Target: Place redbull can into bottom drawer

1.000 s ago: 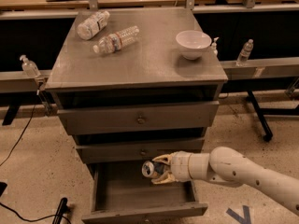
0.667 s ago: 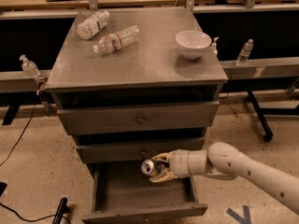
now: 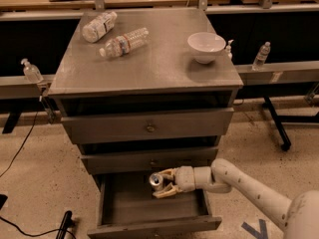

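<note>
The redbull can (image 3: 156, 179) is a small silver can with a shiny top. My gripper (image 3: 162, 183) is shut on it and holds it tilted over the inside of the bottom drawer (image 3: 154, 225). That drawer is pulled open below the two upper grey drawers and shows an empty floor. My white arm (image 3: 239, 185) reaches in from the lower right.
On the grey cabinet top (image 3: 149, 66) lie two clear plastic water bottles (image 3: 123, 42) (image 3: 98, 26) and stands a white bowl (image 3: 206, 47). The top drawer (image 3: 147, 126) and middle drawer (image 3: 149, 159) are shut. A black cable (image 3: 22, 143) runs on the floor at left.
My gripper with the can has moved down and stays over the open bottom drawer. Nothing else has moved.
</note>
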{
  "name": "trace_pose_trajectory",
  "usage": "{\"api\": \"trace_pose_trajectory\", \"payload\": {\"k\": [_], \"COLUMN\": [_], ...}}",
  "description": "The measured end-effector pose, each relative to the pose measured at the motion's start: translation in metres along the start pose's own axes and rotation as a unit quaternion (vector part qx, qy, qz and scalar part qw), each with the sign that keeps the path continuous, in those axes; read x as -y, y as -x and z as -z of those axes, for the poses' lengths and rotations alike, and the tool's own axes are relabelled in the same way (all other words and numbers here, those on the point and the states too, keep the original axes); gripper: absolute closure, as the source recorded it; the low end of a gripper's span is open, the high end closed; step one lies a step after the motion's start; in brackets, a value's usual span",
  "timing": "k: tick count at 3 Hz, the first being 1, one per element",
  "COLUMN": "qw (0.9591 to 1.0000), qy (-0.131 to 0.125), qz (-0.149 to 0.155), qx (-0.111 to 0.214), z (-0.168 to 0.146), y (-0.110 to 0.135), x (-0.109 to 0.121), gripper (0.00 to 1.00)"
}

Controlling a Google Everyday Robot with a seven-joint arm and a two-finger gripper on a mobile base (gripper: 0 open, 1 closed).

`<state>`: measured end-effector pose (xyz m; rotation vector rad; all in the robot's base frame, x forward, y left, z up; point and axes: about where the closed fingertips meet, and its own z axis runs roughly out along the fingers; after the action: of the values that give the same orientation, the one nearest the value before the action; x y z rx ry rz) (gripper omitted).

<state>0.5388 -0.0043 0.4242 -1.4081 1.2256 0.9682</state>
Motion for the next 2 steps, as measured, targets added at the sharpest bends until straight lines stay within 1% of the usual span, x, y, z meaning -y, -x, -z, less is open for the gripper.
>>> {"api": "trace_pose_trajectory", "payload": {"k": [1,2], "qw": [0.9964,0.9906], "qy": [-0.020,-0.037], "qz": [-0.030,-0.053], "qx": [0.077,0.121], "z": [-0.001,-0.008], "y": [-0.050,-0.105], "x": [-0.003,-0.012], "gripper": [1.00,1.00]}}
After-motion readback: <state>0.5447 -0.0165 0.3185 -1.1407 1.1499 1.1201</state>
